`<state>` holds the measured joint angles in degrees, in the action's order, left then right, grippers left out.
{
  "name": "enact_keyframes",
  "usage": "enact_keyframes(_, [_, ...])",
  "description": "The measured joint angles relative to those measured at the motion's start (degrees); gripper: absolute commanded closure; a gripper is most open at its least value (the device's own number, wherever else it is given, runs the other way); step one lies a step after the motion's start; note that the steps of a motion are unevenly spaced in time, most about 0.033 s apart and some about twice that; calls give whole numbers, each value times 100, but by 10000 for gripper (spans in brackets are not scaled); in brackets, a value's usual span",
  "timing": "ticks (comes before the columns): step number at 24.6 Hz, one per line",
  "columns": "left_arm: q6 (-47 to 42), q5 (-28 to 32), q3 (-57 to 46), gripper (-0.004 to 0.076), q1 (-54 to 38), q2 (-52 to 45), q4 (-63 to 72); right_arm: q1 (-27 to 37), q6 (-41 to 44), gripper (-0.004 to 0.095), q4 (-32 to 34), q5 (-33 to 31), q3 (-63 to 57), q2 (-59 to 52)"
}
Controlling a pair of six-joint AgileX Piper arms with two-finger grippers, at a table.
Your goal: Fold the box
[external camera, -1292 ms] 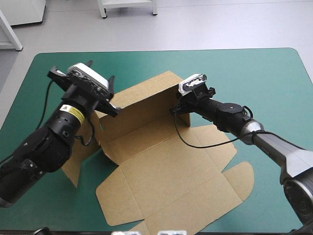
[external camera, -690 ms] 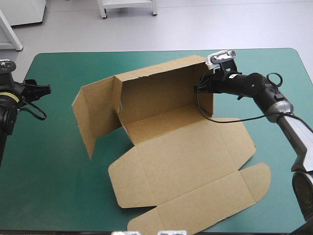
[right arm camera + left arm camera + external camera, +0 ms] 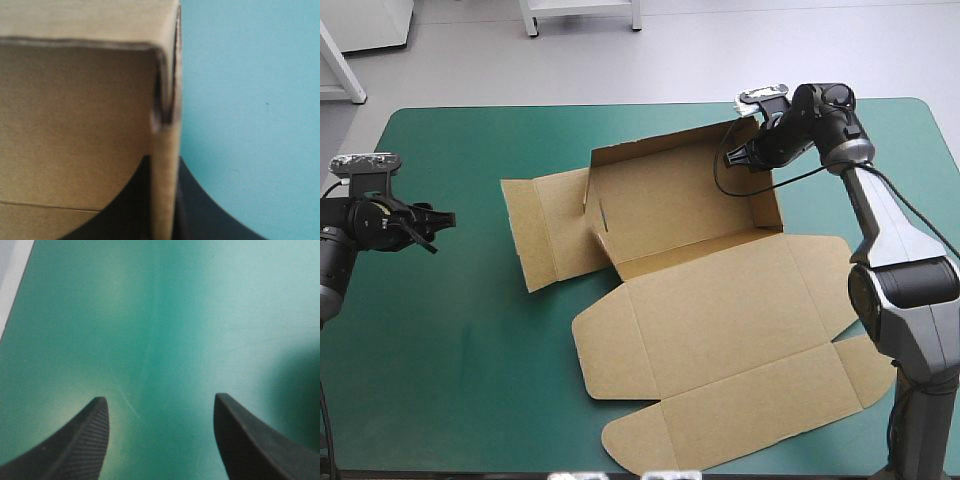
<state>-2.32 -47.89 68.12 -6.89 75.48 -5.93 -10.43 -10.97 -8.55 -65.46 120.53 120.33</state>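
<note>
Looking down from the high view, you get the whole teal-green table cover (image 3: pixel 470 380), with the brown box (image 3: pixel 720 330) spread over its middle and right side. The box's back wall (image 3: pixel 670 185) stands raised, its left end panel (image 3: pixel 545 235) splays outward, and the lid (image 3: pixel 740 400) lies flat toward the near edge. Only this view shows you that layout. The right gripper (image 3: pixel 738 158) reaches in at the far right corner, but from above you can only just make out its fingers. The right wrist view settles it: the right gripper (image 3: pixel 163 159) is pinched onto the box's right end wall (image 3: pixel 166 130), one black finger on each face, and the board looks doubled over at the top. The left gripper (image 3: pixel 438 222) hangs near the table's left edge, well apart from the box. Its own view shows the left gripper (image 3: pixel 160 397) with fingers spread wide over bare cover.
</note>
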Motion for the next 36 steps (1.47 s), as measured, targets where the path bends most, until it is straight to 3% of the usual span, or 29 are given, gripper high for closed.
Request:
enact_keyframes(3, [116,-98,0,286,-5,56,138,0,80,918,33,-138,306,210])
enact_keyframes(5, [164,-130,0,286,-5,76,200,0,91,858,33,-139,410,302])
enact_keyframes(7, [176,-158,0,286,-5,76,256,0,102,649,27,-46,468,406])
enact_keyframes(8, [199,-181,0,286,-5,76,278,0,96,482,8,-2,472,429])
enact_keyframes(10, [324,-224,0,286,-5,76,382,0,79,293,-27,57,472,494])
enact_keyframes(11, [352,-227,0,286,-5,76,443,0,73,255,-31,121,472,513])
enact_keyframes(14, [448,-299,0,286,-5,76,455,0,73,246,-33,245,519,521])
enact_keyframes(22, [493,-497,0,286,-5,76,443,0,382,264,223,-583,1313,100])
enact_keyframes(29, [498,-504,0,286,-5,76,443,0,610,264,257,-594,415,-945])
enact_keyframes(36, [531,-499,0,286,-5,76,487,0,757,264,-2,-580,-528,-1106])
